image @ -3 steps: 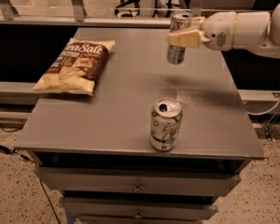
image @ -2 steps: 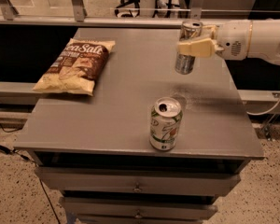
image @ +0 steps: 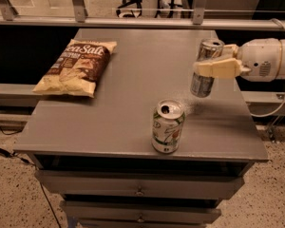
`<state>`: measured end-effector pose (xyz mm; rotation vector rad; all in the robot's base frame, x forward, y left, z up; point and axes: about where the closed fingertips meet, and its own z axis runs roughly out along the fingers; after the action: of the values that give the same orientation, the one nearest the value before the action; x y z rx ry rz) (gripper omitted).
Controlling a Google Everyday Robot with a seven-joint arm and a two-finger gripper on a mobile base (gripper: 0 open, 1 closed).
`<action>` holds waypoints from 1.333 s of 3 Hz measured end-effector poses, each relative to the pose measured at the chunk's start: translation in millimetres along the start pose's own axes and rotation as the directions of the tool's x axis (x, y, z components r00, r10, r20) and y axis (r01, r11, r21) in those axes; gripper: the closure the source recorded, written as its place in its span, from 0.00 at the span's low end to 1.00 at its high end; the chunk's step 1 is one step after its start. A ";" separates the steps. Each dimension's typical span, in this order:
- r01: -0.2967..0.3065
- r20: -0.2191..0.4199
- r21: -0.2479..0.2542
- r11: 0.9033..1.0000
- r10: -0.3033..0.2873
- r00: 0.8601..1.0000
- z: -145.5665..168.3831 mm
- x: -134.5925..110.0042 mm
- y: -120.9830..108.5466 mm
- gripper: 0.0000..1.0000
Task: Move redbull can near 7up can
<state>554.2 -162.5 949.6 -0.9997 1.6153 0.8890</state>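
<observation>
We have the redbull can (image: 204, 69) pinched in the gripper (image: 213, 68), lifted off the worktop (image: 133, 70) at right of centre. The 7up can (image: 167, 127) stands near the front edge. Setting down remains: bare surface lies between them, the right edge close, the chip bag (image: 76, 67) well apart.

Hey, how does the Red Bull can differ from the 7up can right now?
The redbull can is slim and silver-grey; the 7up can is wider and white with green markings. The redbull can is gripped by the claw over the right side of the table; the 7up can stands free on the table near its front edge. The redbull can sits farther back and to the right. Both are roughly upright with silver tops.
</observation>
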 end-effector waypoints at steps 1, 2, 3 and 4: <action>-0.004 -0.002 -0.001 1.000 0.004 1.000 -2.5 2.1 1.7 1.00; -0.008 0.001 -0.016 1.000 0.008 1.000 1.3 1.8 2.0 1.00; 0.006 0.008 -0.133 0.991 -0.005 1.000 17.7 5.1 31.2 1.00; 0.008 0.021 -0.218 0.976 -0.003 1.000 25.3 10.1 63.2 1.00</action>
<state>503.7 -116.9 938.9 -1.1418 1.5201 1.0869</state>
